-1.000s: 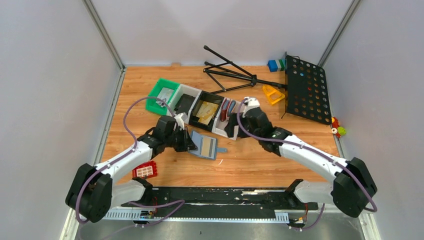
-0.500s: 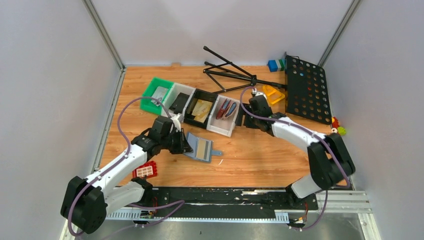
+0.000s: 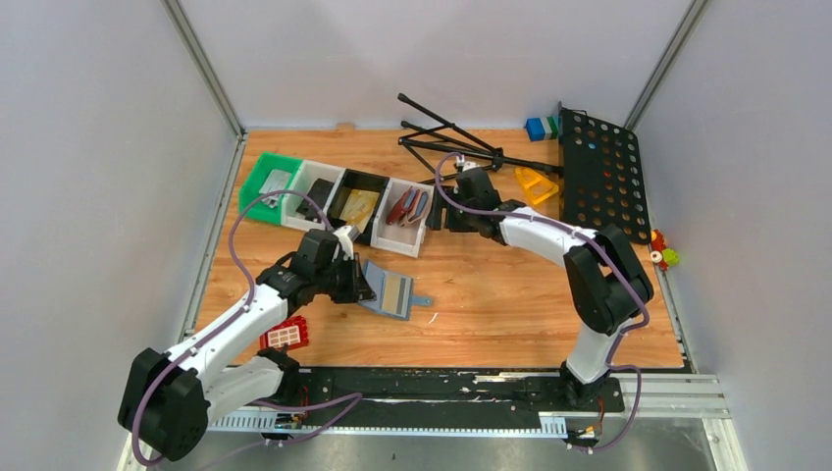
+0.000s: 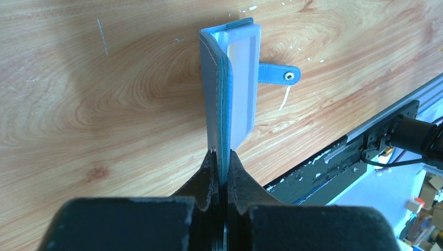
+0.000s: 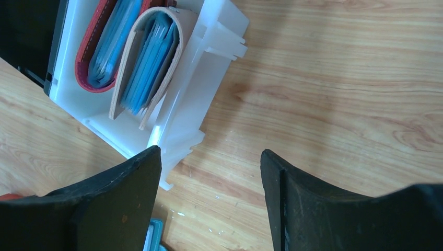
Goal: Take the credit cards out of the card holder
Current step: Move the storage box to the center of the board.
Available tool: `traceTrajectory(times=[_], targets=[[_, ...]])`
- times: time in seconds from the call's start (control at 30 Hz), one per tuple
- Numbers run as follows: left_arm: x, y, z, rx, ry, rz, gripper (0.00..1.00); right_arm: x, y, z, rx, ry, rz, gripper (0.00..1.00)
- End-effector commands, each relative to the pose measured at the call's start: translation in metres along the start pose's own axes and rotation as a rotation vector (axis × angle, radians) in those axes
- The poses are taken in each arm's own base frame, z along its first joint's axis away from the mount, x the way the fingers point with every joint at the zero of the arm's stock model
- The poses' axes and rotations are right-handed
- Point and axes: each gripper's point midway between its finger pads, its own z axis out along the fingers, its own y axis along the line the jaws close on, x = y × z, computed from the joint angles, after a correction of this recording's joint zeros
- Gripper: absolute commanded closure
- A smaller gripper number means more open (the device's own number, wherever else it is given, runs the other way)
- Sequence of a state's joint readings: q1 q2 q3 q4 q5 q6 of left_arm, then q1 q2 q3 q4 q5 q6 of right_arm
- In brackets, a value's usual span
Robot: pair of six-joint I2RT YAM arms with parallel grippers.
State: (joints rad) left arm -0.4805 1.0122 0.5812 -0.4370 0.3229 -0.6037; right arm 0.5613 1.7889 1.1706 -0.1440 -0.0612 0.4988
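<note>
Two fingers of left gripper clamped on one edge of slate-blue soft bifold card holder, held open above wooden table, gold-tan credit card showing inside; farther back, right gripper fingers apart beside white plastic bin of wallets.

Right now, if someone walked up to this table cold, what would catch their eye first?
Probably the slate-blue card holder, half open above the table with a gold-tan card showing inside, the left gripper pinched shut on its edge. Next, the right gripper hanging open beside the white bin of wallets, at the right end of the far row of bins. The black perforated panel at far right stands out too.
</note>
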Motion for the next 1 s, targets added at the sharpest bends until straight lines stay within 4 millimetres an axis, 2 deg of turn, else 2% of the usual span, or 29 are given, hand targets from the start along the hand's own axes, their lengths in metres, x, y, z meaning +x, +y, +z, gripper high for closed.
traceTrajectory(times=[0.0, 0.13, 0.17, 0.2, 0.23, 0.27, 0.37, 0.5, 0.67, 0.8, 0.9, 0.97], targets=[[-0.013, -0.013, 0.001, 0.07, -0.045, 0.048, 1.0, -0.032, 0.012, -0.031, -0.029, -0.129, -0.084, 0.29], [-0.012, -0.027, 0.005, 0.157, -0.025, 0.053, 1.0, -0.033, 0.016, -0.067, -0.059, -0.292, -0.196, 0.26], [-0.011, -0.029, 0.007, 0.172, -0.015, 0.05, 1.0, -0.036, 0.023, -0.076, -0.083, -0.359, -0.224, 0.23], [-0.01, -0.03, 0.009, 0.181, -0.009, 0.045, 1.0, -0.037, 0.025, -0.08, -0.087, -0.403, -0.253, 0.18], [-0.01, -0.029, 0.011, 0.185, -0.006, 0.04, 1.0, -0.035, 0.025, -0.08, -0.082, -0.437, -0.287, 0.08], [-0.012, -0.03, 0.013, 0.193, -0.015, 0.039, 1.0, -0.033, 0.025, -0.075, -0.08, -0.467, -0.322, 0.01], [-0.017, -0.033, 0.018, 0.209, -0.034, 0.03, 1.0, -0.016, 0.02, -0.035, -0.037, -0.43, -0.397, 0.0], [-0.029, -0.039, 0.019, 0.215, -0.056, 0.028, 1.0, 0.0, 0.037, 0.01, -0.012, -0.385, -0.52, 0.0], [-0.032, -0.028, 0.021, 0.142, -0.061, 0.018, 1.0, 0.007, 0.065, 0.042, -0.077, -0.355, -0.625, 0.0], [-0.026, -0.022, 0.021, 0.121, -0.049, 0.018, 1.0, 0.019, 0.058, 0.071, -0.067, -0.243, -0.63, 0.0], [-0.024, -0.019, 0.02, 0.11, -0.046, 0.018, 1.0, 0.005, 0.062, 0.076, -0.076, -0.246, -0.613, 0.0], [-0.024, -0.019, 0.019, 0.109, -0.046, 0.02, 1.0, -0.001, 0.061, 0.081, -0.105, -0.231, -0.542, 0.0]])
